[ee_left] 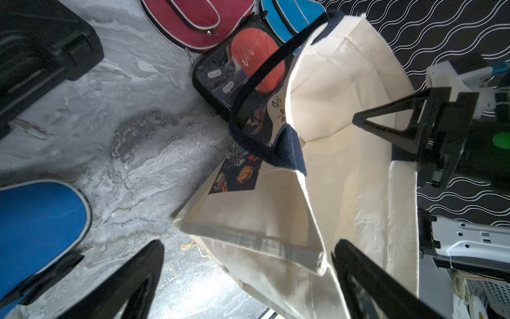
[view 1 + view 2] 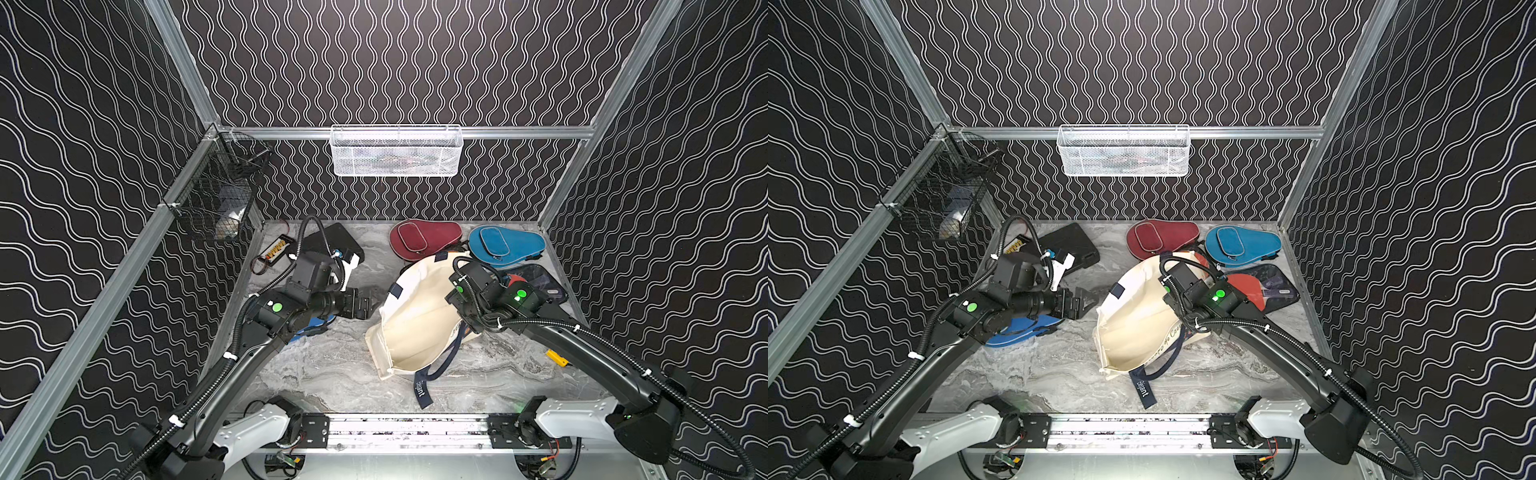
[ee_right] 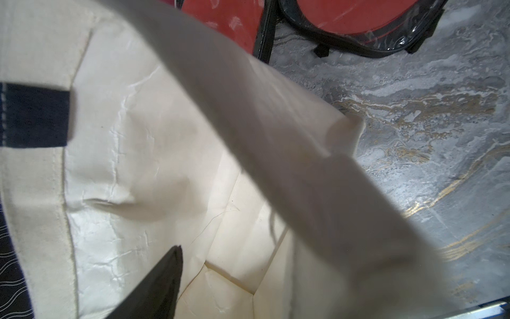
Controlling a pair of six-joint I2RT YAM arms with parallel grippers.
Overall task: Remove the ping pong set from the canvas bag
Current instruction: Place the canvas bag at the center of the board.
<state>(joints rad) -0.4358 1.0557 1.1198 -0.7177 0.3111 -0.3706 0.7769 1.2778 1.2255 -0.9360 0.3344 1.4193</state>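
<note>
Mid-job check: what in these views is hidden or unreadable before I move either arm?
- right gripper: covered by its own wrist in both top views; the right wrist view shows one finger, the other behind the rim of the canvas bag, so grip unclear.
- ping pong set: partly under the right arm in both top views; cut by the frame edge in the right wrist view.
- white basket contents: blurred behind mesh in both top views.

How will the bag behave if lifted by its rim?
Likely floppy: the bag shows creases and a sagging rim. Probably light: its inside looks empty in the right wrist view. The loose strap may drag.
</note>
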